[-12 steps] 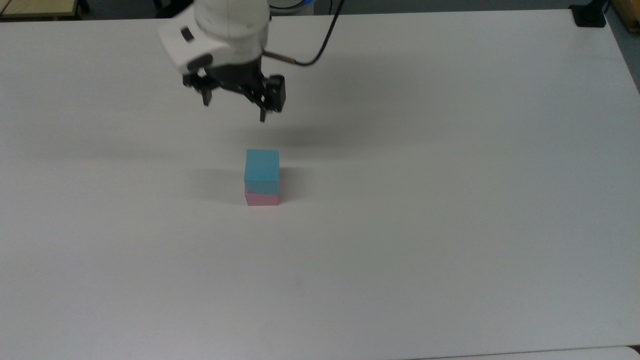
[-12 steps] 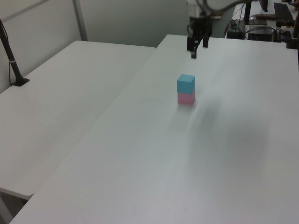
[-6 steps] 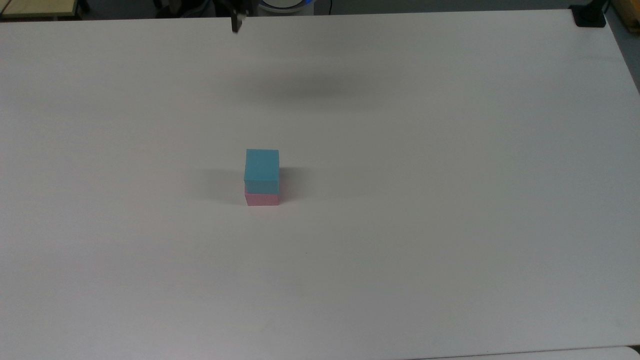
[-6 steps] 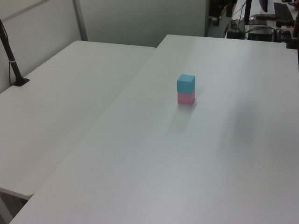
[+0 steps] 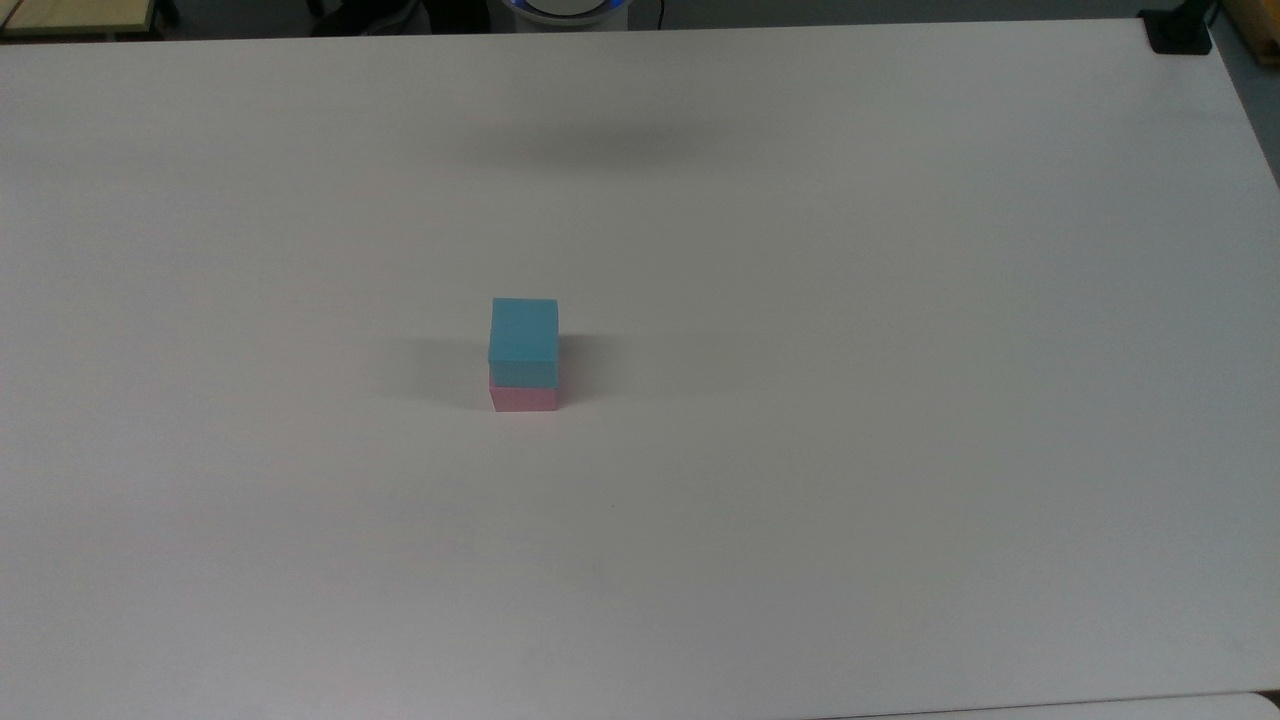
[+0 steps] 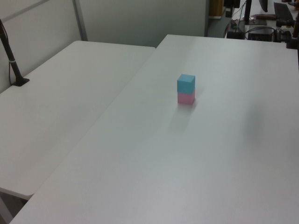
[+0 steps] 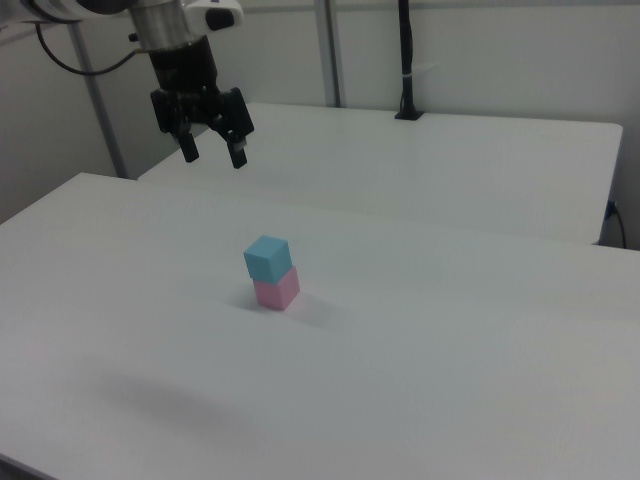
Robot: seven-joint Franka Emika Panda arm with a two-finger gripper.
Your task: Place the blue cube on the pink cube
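Blue cube [image 5: 523, 332] sits squarely atop the pink cube [image 5: 523, 399]; fingers [image 7: 238, 157] hang spread apart above, holding nothing.

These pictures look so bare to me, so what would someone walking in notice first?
Most likely the little two-colour tower: the blue cube sits squarely on the pink cube near the middle of the wide white table. In the right view, the robot's black hand hangs open in the air above the table, up and toward the right view's left of the stack, touching neither cube.
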